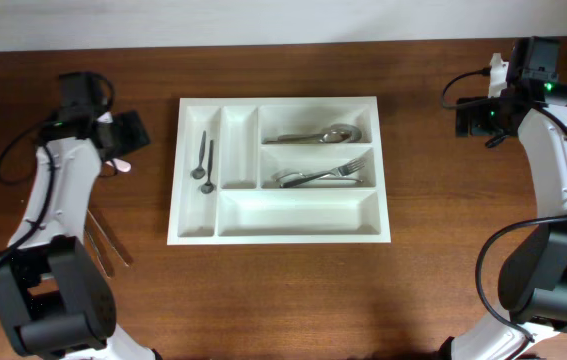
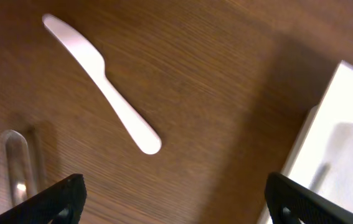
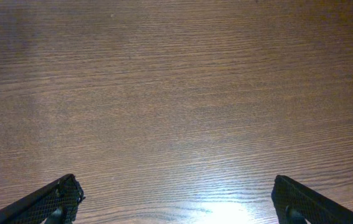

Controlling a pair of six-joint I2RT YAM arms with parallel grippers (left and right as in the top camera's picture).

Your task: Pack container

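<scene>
White container [image 1: 279, 238] — near left gripper [image 1: 129, 133] | well apart from right gripper [image 1: 474, 119]

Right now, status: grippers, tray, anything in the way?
Left gripper open, empty; white knife on table before it. Right gripper open, empty. Tray holds spoons, forks; bottom slot bare. Nothing blocking tray.

The container [image 1: 298, 212] is plain white. The tabletop [image 1: 283, 300] is dark brown with fine wood grain; the knife [image 2: 104, 84] is white.
</scene>
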